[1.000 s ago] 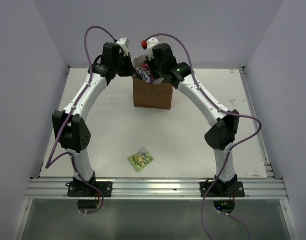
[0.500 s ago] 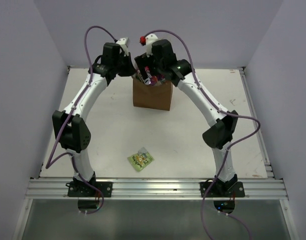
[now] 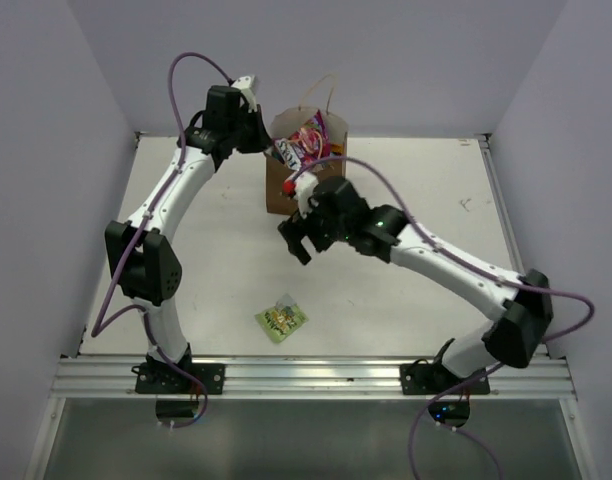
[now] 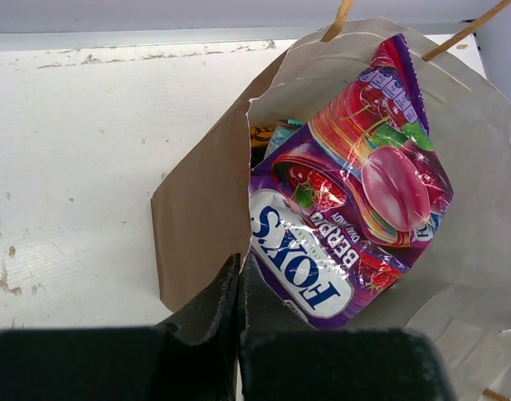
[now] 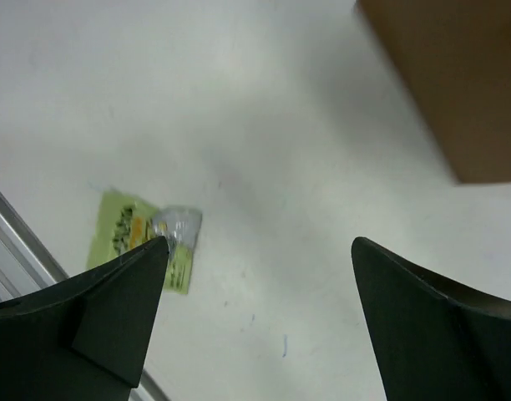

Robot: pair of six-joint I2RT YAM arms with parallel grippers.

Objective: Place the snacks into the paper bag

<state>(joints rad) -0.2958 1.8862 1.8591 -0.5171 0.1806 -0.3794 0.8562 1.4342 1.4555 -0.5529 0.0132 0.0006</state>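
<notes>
Paper bag (image 3: 282, 188): matte brown kraft, boxy and upright. I see it at 12 o'clock on the table, with its mouth gaping. Two thin looped handles (image 3: 327, 96) rise above the rim. In the left wrist view the near wall (image 4: 197, 225) is creased and folded outward.

Purple candy packet (image 4: 347, 192): glossy crinkled foil with berry art and a white label. It sits inside the bag mouth and leans on the far wall. In the left wrist view its long axis runs from 7 o'clock to 1 o'clock, label end lowest. From the top camera it pokes above the rim (image 3: 308, 143).

Small green packet (image 3: 281, 320): flat, shiny and roughly square. It lies alone on the table at 6 o'clock, well apart from the bag, with a clear crimped corner showing in the right wrist view (image 5: 139, 238).

Left gripper (image 4: 240, 266): black fingers clenched together on the bag's near rim at its 9 o'clock side — paper pinched between them.

Right gripper (image 5: 260, 242): fingers spread wide and holding nothing. It hangs above the table (image 3: 216, 260) in front of the bag (image 3: 297, 240); the green packet lies at 7 o'clock from it.

Table: flat white surface, scuffed and faintly scratched.
</notes>
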